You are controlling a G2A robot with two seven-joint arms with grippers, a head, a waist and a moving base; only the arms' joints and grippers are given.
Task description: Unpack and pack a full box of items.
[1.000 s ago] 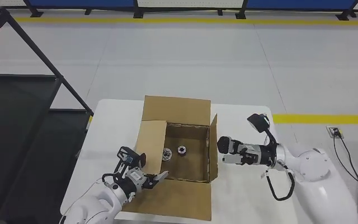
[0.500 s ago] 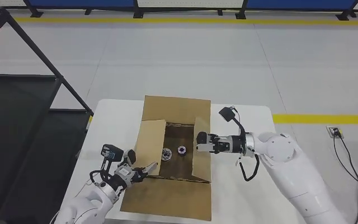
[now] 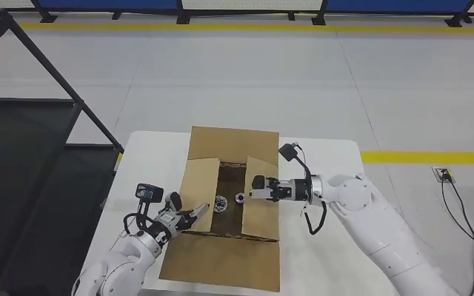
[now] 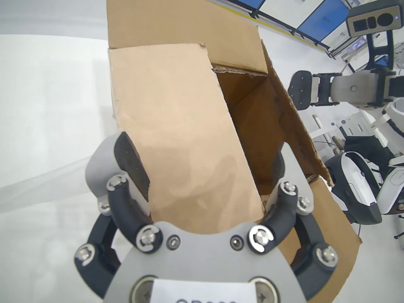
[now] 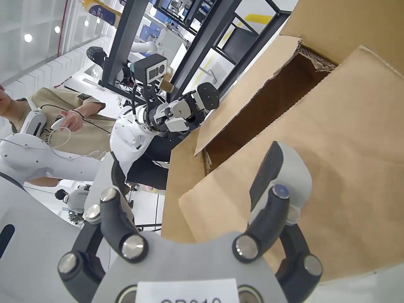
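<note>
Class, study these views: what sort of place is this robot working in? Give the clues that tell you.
Probably a robotics lab or industrial test hall. The clues are a yellow floor line, blue barrier panels along the far edge, and black metal racking near the white table.

The box [image 3: 233,144] is plain brown cardboard, matt and slightly fibrous, with ragged torn edges (the corrugated fluting shows along the inner rim). The bench [image 3: 152,159] under it is white and smooth, with a soft sheen. The left claw [image 4: 205,152] and the right claw [image 5: 195,167] have pale grey plastic shells, matt black links [image 4: 121,206], dark rubbery pads [image 4: 132,162] pitted with small dimples, and bright polished metal screws [image 4: 148,238].
</note>
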